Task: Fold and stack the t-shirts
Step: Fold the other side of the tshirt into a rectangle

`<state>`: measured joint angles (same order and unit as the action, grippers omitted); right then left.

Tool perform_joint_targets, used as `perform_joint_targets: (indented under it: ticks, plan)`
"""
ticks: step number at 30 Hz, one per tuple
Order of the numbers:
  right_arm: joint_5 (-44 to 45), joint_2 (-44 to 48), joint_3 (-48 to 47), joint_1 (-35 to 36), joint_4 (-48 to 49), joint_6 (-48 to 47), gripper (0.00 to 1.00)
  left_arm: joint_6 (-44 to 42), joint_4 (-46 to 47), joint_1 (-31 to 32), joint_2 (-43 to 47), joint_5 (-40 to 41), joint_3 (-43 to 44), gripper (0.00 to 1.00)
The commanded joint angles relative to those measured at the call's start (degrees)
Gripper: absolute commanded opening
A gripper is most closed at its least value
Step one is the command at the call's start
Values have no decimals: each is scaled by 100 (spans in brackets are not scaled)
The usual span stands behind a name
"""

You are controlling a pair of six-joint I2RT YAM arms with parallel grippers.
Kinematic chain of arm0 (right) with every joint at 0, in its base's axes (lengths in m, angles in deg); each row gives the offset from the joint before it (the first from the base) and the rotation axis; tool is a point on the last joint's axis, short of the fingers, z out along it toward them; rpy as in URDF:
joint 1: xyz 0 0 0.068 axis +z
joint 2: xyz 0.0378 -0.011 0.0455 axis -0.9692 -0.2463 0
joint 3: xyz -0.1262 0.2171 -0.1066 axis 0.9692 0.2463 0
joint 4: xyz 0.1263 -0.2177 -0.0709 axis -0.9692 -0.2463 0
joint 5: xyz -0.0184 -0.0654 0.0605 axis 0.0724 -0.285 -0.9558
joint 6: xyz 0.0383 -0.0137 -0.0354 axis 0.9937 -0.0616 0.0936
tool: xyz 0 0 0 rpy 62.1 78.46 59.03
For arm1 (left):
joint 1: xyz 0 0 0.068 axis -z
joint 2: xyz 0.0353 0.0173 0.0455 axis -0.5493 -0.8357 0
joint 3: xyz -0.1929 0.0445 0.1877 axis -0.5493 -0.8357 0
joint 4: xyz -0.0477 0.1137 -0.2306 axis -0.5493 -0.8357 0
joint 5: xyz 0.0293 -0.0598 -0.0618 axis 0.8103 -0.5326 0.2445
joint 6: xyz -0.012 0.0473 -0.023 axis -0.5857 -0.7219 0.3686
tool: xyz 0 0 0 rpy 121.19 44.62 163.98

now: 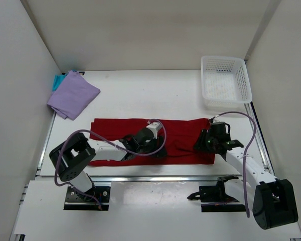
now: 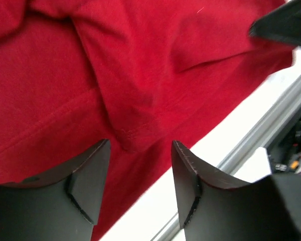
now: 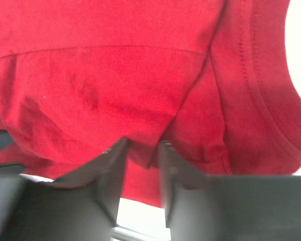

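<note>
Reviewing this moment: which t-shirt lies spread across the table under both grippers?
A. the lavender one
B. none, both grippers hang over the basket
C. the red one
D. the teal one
C. The red t-shirt stretches across the table centre beneath the left gripper and right gripper, while the lavender t-shirt sits folded at the far left.

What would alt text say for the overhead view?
Two white-and-black robot arms reach over a red t-shirt spread as a long band across a white table. A folded lavender t-shirt lies far left; a white basket sits far right.
</note>
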<state>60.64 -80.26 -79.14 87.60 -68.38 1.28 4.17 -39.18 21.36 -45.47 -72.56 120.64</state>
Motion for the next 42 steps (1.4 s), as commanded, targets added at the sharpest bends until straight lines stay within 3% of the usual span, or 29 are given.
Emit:
perform_joint_targets:
  ticks: [1, 4, 6, 11, 16, 22, 26, 32, 35, 37, 42]
  plan:
    - [-116, -173, -23, 27, 652, 88, 27, -3, 133, 113, -185, -80, 214, 62]
    - [-161, -121, -172, 159, 646, 124, 10, 93, 186, 35, -142, -168, 153, 52]
    - [-186, -86, -347, 194, 252, 97, 1, 146, 238, -44, 24, -186, 84, 39]
    - [-766, 336, -612, 1, -671, 71, 0, 296, 362, -255, 649, -160, -207, 25]
    - [-1030, 547, -1050, 263, -1779, -140, 0, 462, 466, -475, 808, -563, -304, 22]
    - [-1346, 222, -1745, 177, -2167, -403, 0, 656, 625, -642, 781, -924, -435, 22]
    - [-1804, -6, -1737, -130, -1887, -544, 0, 648, 652, -748, 790, -933, -471, 22]
    - [-1173, -718, -1193, -570, -746, -703, 0, 621, 669, -704, 342, -1029, -304, 22]
    - [-819, -955, -1192, -798, -368, -703, 13, 656, 721, -756, 333, -925, -392, 23]
    - [-846, -834, -1201, -939, -261, -650, 31, 630, 722, -774, 342, -898, -427, 24]
    - [207, 96, -956, -37, -656, -449, 37, 533, 581, -669, 465, -652, -471, 30]
